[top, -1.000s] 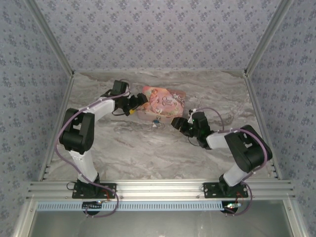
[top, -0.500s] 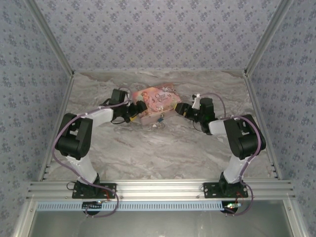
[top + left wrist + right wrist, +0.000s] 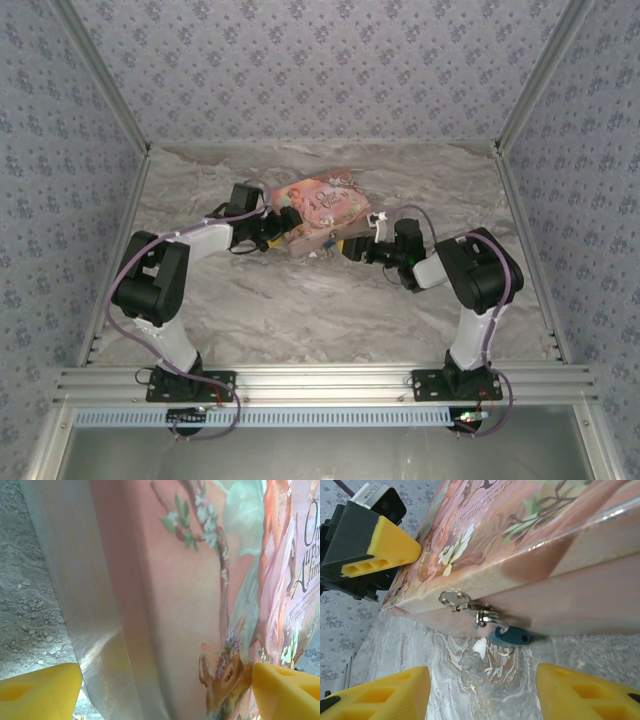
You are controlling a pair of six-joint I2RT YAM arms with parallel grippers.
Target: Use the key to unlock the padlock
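Reaching for so small a target is judged the main hazard: the padlock (image 3: 509, 637), a stubby blue body on a thin bright shackle, hangs from a silvery hasp (image 3: 456, 600) on the side wall of the pink box (image 3: 535, 520), dead ahead of the right gripper (image 3: 482, 694) and just beyond its fingertips, low against the table (image 3: 590, 647). The right jaws are set well apart with nothing between them. Each blocky yellow finger is far bulkier than the lock, so the lock could be swung aside on its loose hasp or pinned against the box wall. A thin wire loop (image 3: 505, 651) and a white fleck (image 3: 480, 646) lie directly under the lock. Whether either belongs to the key cannot be told, and such a sliver could be flicked away across the smooth marble-patterned surface. The left gripper (image 3: 165, 692) is spread wide astride a box corner, one finger (image 3: 285, 692) touching the printed lid. No firm clamp is evident, and the glossy film wrap is judged slippery, so the box might be pushed out of place.
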